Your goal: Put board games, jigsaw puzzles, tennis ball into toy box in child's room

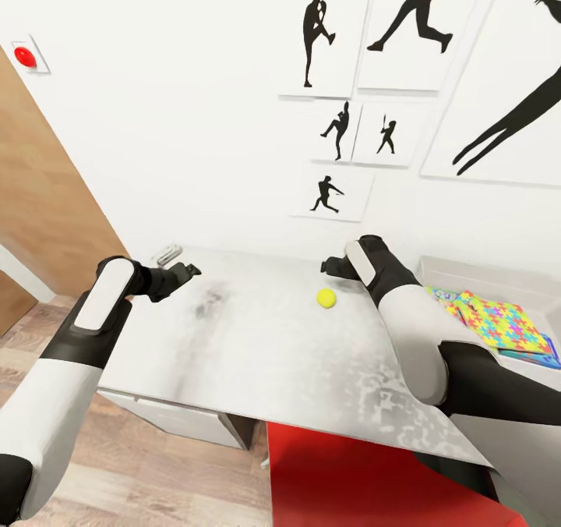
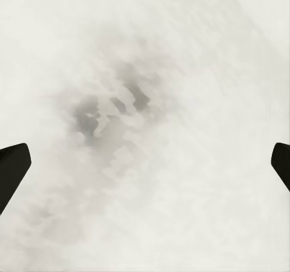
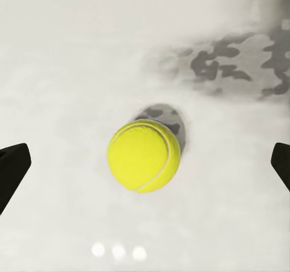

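Currently, step in hand: tennis ball pickup, R arm approach phase; judged from ball lying loose under the right gripper.
Tennis ball [image 3: 144, 155]: sits on the table [image 1: 257, 340], free, nothing touching it. Head view: approx. centre of tabletop, at 8 o'clock from the right gripper [image 1: 330, 266], near but apart.
Ball appearance: small, yellow-green, pale curved seam visible, round shadow beneath; will roll if nudged (judgement).
Right jaws: released, spread wide; ball lies between the two tips in wrist view, slightly off-centre.
Left gripper [image 1: 187, 270]: over bare tabletop at far L end; jaws released, holding nothing.
Toy box [image 1: 467, 270]: at 3 o'clock from ball, far R of table; jigsaw puzzles [image 1: 499, 320] already inside.
Next move req.: lower R gripper straight over ball, centre it, clench w/o pushing it sideways; then carry to toy box.
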Available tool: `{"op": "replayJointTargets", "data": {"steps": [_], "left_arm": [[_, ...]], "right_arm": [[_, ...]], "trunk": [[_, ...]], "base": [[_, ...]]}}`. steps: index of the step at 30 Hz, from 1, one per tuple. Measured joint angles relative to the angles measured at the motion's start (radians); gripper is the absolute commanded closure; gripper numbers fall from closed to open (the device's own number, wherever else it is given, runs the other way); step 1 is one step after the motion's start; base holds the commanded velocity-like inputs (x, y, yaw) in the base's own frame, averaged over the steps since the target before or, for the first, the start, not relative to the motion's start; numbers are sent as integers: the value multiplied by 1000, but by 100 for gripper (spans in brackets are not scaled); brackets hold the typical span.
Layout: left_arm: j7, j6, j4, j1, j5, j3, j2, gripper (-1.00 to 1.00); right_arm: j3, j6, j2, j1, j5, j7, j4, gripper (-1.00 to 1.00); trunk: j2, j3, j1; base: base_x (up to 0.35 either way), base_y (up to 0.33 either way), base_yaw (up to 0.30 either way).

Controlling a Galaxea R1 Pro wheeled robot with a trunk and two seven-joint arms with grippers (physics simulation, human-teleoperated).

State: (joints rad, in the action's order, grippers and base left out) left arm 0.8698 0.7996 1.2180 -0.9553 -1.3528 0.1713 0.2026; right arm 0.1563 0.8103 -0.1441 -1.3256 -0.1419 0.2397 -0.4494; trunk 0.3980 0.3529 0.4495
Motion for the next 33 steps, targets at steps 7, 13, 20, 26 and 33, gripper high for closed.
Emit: {"op": "replayJointTargets", "data": {"steps": [7,13,20,26,33], "left_arm": [[3,0,58,-5,-38,0,-1,-100],[6,0,94,-7,-74,0,-1,-100],[8,0,151,-9,-95,1,-3,-100],[8,0,166,-9,-100,2,-7,-100],[8,0,172,-9,-102,5,-8,-100]], "right_arm": [[0,-1,0,2,0,0,2,-100],[0,-2,1,2,1,0,3,-100],[0,-3,0,4,1,0,4,-100],[0,-4,0,4,2,0,4,-100],[0,-5,-1,4,2,0,4,-100]], "trunk": [[0,11,0],[0,20,0],[0,32,0],[0,41,0],[0,52,0]], "base": [[0,0,0],[0,0,0],[0,0,5],[0,0,42],[0,0,64]]}}
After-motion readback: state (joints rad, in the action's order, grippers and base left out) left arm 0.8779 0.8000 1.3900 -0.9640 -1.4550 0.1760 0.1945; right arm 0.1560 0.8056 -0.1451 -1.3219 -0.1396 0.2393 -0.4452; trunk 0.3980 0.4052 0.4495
